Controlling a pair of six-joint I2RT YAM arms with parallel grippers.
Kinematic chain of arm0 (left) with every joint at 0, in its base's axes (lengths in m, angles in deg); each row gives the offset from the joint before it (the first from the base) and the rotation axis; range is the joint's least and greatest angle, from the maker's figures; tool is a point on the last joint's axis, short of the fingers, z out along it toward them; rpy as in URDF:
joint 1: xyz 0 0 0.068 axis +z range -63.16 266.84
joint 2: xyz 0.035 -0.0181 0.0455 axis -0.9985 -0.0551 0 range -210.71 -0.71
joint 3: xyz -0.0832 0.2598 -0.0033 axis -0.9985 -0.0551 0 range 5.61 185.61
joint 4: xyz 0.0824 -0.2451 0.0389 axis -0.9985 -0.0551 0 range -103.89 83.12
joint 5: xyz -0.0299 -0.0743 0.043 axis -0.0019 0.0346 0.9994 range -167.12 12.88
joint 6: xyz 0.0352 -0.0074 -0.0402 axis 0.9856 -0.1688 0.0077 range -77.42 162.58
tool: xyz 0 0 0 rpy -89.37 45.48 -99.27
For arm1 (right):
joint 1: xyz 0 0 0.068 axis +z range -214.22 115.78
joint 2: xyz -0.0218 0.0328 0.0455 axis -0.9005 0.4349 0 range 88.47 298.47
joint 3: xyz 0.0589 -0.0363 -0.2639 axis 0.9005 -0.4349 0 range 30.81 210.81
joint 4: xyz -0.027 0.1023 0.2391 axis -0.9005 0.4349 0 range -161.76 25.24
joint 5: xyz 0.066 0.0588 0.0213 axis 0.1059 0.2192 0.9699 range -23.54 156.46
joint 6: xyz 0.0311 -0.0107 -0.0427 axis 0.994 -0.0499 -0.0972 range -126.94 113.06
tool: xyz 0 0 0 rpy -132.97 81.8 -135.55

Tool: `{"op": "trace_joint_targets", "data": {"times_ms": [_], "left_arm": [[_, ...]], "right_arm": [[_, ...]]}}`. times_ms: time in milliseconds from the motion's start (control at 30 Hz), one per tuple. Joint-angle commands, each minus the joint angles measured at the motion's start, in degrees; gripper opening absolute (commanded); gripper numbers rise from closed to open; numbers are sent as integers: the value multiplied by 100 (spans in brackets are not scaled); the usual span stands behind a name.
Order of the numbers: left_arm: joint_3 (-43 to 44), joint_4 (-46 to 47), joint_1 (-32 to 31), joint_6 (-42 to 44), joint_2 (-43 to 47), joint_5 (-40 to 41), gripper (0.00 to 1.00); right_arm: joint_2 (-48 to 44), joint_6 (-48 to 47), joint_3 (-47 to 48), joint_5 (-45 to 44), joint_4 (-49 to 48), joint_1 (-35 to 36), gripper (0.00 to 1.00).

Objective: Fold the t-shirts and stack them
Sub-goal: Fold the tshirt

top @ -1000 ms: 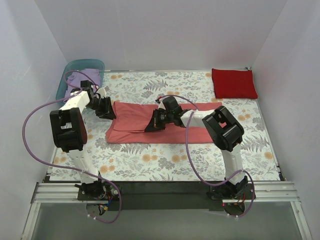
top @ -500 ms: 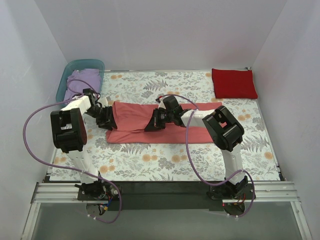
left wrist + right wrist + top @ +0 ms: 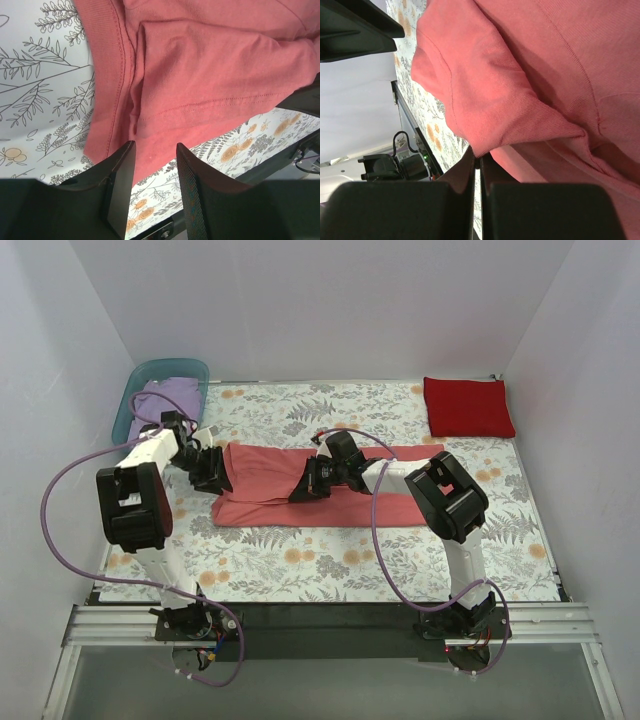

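Note:
The salmon-pink t-shirt (image 3: 270, 485) lies spread across the middle of the floral cloth, partly folded. It fills the left wrist view (image 3: 200, 75) and the right wrist view (image 3: 520, 90). My left gripper (image 3: 212, 478) is open and empty just over the shirt's left edge (image 3: 107, 85). My right gripper (image 3: 303, 490) is shut on a pinched fold of the salmon-pink shirt (image 3: 485, 142) near its middle. The deep red t-shirt (image 3: 467, 406) lies folded at the back right. The lavender purple t-shirt (image 3: 165, 396) sits bunched in the teal tub (image 3: 140, 375).
The white floral-print cloth (image 3: 330, 560) covers the table. The teal tub stands at the back left corner, close behind my left arm. White walls enclose the table on three sides. A black rail (image 3: 330, 625) runs along the near edge.
My left gripper has shifted slightly toward the near edge of the table, staying at the shirt's left edge. My right gripper has stayed put, holding the fold.

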Motion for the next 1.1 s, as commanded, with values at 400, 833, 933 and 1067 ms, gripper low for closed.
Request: {"op": "trace_joint_targets", "data": {"times_ms": [400,833,933,1067], "left_arm": [[-56,-28,-61,-31,141,-127,40],[-170,16,-184,-66,9,-188,40],[-196,8,-184,-58,-26,-136,40],[-267,60,-193,-40,-88,-91,40]], "right_arm": [[-158,19,10,59,-239,-44,1],[-167,19,-87,50,-239,-35,1],[-167,19,-95,41,-257,-35,1],[-149,28,-78,50,-248,-44,1]]}}
